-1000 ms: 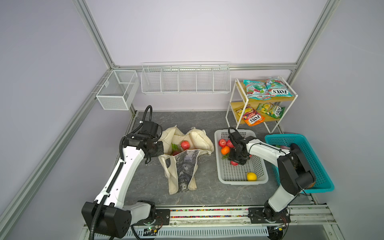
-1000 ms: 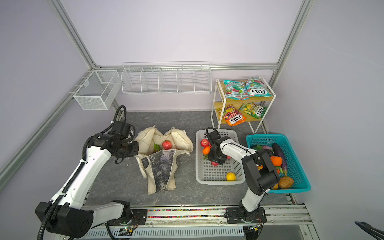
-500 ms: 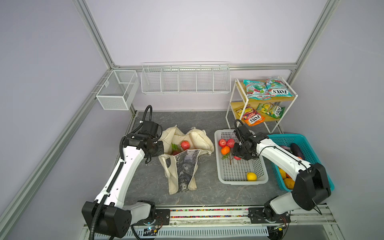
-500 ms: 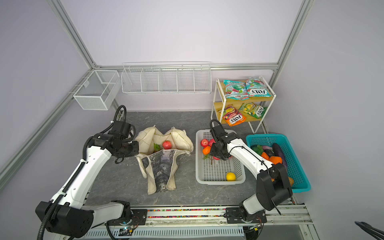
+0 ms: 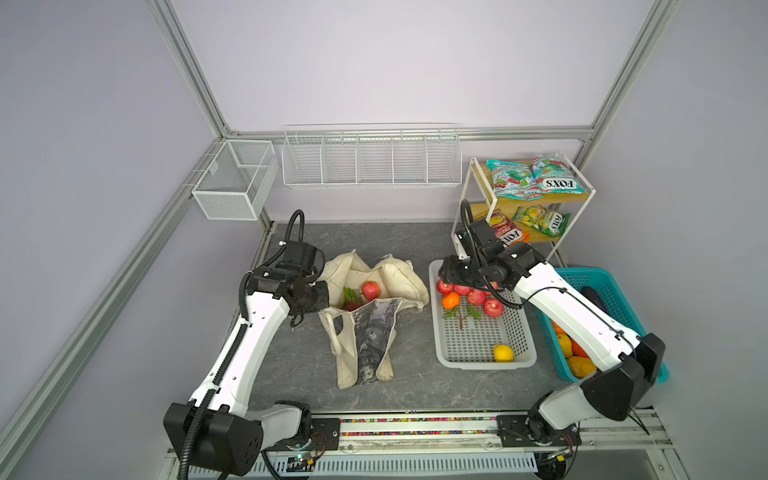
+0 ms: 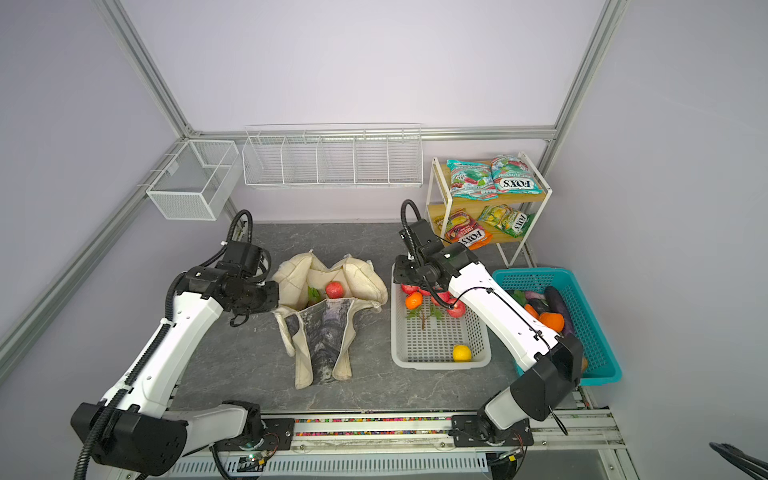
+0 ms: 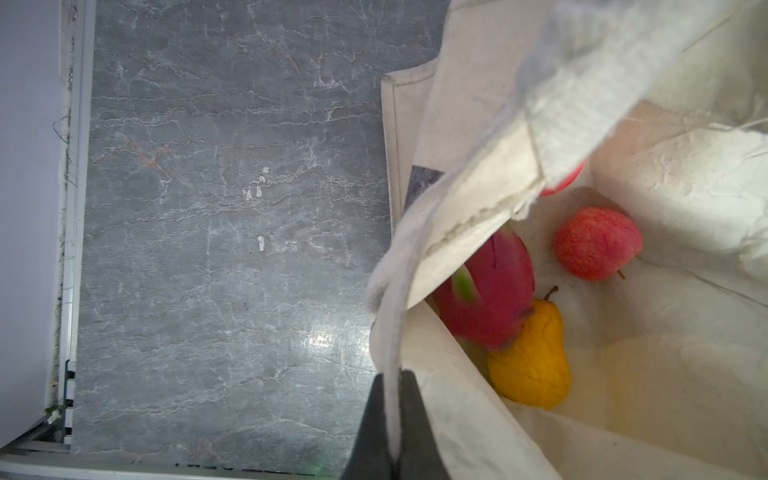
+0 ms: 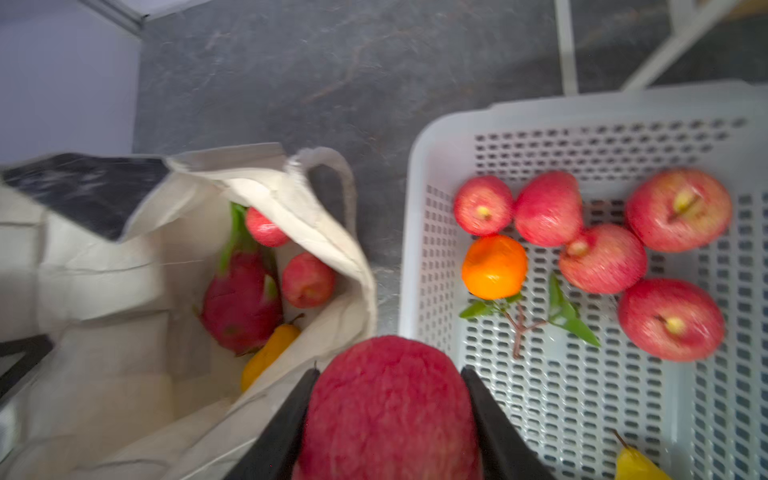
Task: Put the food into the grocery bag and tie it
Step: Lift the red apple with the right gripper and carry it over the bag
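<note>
Right fingers sit half-open around a red apple. It looks light and firm, so a mid-body grip works. Left fingers are clamped tight on the floppy tote rim.

White arms, black joints, black corrugated cables

Lilac walls enclose a grey marbled tabletop with wire shelves.

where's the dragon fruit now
In the left wrist view the dragon fruit lies inside the grocery bag, on the table's left half, beside the yellow fruit.
</note>
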